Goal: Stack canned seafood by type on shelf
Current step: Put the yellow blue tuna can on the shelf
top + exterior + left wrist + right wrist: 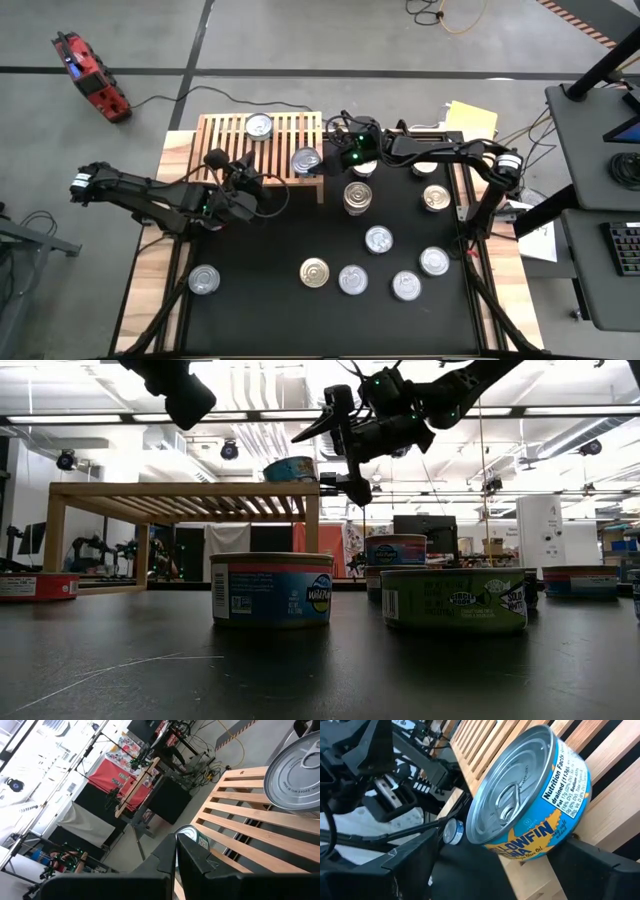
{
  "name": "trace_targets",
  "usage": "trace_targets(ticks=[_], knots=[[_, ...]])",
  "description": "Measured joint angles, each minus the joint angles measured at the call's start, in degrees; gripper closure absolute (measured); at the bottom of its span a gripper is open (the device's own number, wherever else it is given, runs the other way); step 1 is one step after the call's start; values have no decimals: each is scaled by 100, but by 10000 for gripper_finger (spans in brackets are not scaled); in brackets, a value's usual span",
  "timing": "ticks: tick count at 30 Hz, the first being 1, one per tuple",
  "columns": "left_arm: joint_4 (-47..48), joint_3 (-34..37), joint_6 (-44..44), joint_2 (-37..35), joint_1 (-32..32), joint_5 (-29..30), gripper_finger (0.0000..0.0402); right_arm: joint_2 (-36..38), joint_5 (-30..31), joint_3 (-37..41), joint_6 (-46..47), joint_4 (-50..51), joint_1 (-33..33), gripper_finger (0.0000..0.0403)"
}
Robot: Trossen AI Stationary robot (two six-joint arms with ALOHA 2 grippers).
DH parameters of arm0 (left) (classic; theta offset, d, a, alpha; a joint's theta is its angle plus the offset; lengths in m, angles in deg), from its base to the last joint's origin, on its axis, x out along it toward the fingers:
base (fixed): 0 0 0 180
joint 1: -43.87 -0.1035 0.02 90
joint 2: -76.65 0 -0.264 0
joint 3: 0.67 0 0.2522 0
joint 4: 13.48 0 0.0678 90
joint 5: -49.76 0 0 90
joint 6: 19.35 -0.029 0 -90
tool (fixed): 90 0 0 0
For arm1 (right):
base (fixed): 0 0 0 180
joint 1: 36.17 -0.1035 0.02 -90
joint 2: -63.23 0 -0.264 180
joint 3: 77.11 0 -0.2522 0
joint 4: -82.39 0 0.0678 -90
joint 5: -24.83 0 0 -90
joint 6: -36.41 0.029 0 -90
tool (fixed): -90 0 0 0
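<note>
Here, nearest the viewer, loose cans are sitting on the black worktop (260,320): one at the front left (204,279), a gold-lidded one (314,271), and a scatter of silver-lidded ones to the right of it (the closest in the low view being a blue-labelled tin (272,588) and a green-labelled tin (455,598)).

Mid-field, a stacked pair of cans (357,195) is standing just in front of the right pincer (335,152), which is hovering at the shelf's front right corner with its jaws spread wide and holding nothing. The blue yellowfin can (530,800) is lying directly between and just ahead of those jaws, tilted on the slats at the shelf's front edge, lid up; in the high view it (306,160) is showing just to the pincer's left. The right arm is the nearer one, apparently having just set this can down.

Left pincer (243,193): shut, empty, hanging beside the shelf's front left.

Farthest, the shelf (225,135) is carrying a second can (259,126) near its back edge, well apart from the first.
</note>
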Motion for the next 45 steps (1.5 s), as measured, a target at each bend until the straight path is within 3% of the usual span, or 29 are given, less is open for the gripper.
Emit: trace_targets(ticks=[45], knots=[[0,0,61,0,0,-32,401,486,-36,4,-556,1427,26,48]])
